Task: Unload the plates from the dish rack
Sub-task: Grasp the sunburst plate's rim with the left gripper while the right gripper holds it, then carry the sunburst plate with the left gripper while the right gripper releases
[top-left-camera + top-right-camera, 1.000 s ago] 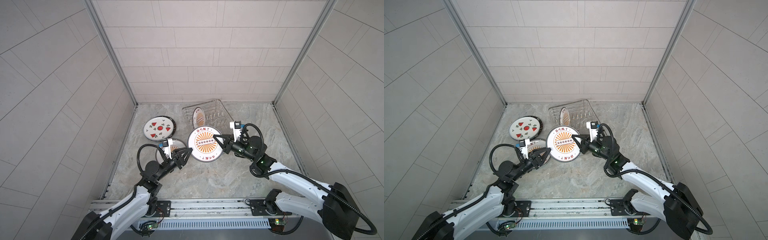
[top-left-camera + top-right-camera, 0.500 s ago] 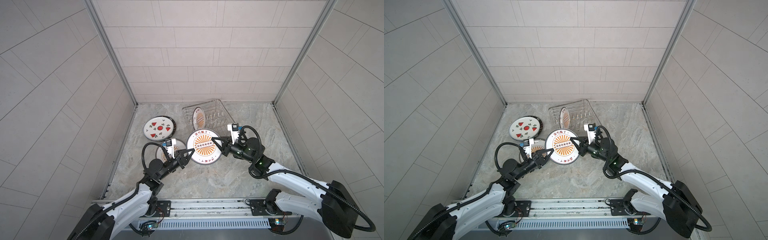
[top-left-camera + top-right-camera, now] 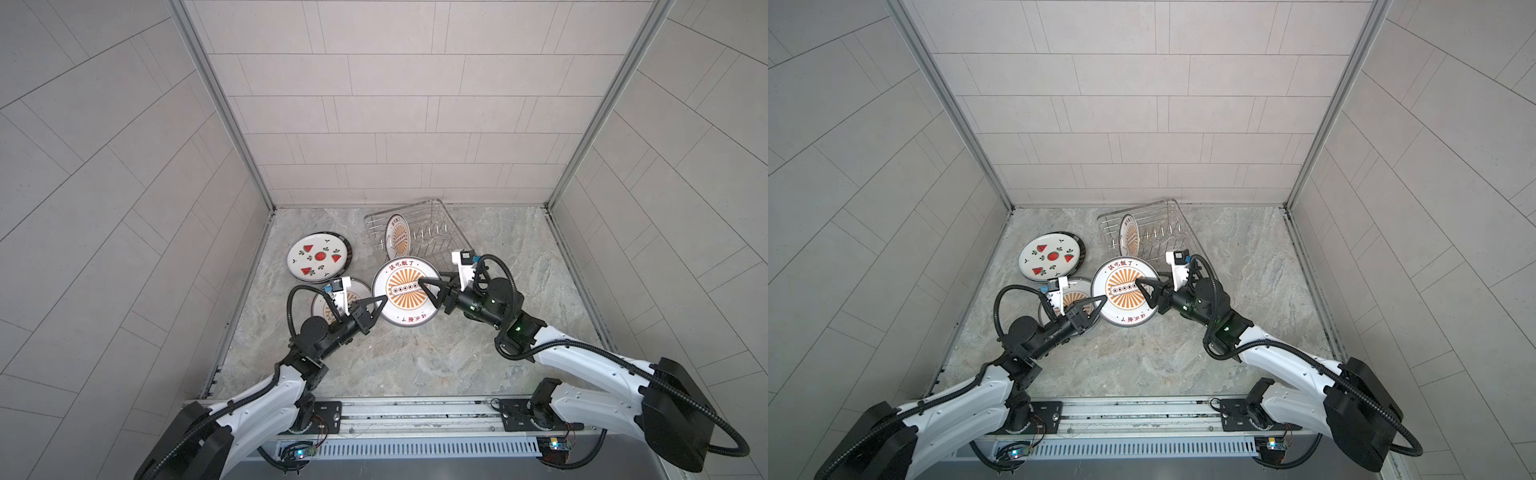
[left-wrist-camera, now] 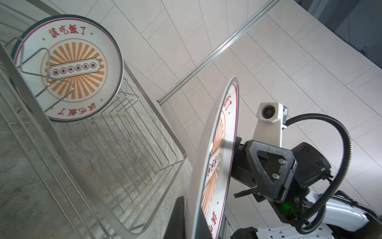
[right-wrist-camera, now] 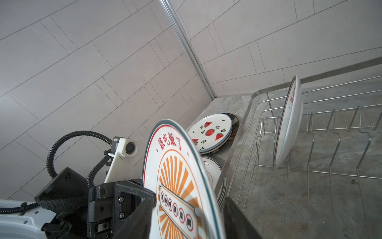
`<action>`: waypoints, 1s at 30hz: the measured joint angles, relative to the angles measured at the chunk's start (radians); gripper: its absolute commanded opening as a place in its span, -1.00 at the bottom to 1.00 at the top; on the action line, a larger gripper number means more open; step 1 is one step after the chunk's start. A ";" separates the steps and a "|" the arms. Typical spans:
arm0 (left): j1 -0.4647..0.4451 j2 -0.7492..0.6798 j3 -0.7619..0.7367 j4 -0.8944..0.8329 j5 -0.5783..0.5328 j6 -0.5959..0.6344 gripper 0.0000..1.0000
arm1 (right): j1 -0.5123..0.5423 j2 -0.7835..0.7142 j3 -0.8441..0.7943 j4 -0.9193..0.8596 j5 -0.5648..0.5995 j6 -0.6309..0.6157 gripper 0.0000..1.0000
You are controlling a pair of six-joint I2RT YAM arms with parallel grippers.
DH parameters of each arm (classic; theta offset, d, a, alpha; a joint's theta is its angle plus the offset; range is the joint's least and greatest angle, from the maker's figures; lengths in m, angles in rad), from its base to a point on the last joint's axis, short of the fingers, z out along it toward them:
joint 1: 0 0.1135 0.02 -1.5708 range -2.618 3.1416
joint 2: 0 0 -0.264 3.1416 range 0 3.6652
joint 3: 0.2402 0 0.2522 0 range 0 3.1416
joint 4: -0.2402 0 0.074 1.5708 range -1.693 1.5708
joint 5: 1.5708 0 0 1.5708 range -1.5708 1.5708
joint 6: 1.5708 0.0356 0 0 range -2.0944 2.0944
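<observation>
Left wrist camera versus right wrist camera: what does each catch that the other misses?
Only the left wrist view shows the right arm's white wrist camera and its black cable loop. Only the right wrist view shows the left arm's white wrist camera, the round white watermelon-patterned plate topping a flat stack, and a round white orange-rayed plate lying flat next to that stack. Both show the round white orange-sunburst plate lifted on edge between the arms, the silver wire dish rack, and the matching sunburst plate standing in its prongs.
</observation>
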 measured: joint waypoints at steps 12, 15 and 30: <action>0.039 -0.187 -0.008 -0.214 -0.183 0.018 -1.00 | 0.027 0.000 0.011 -0.190 0.304 -0.047 0.63; 0.059 -0.264 -0.008 -0.306 -0.230 0.016 -1.00 | 0.104 0.000 0.059 -0.266 0.426 -0.089 0.75; 0.178 -0.437 -0.037 -0.520 -0.385 -0.100 -1.00 | 0.258 0.135 0.221 -0.315 0.456 -0.267 0.73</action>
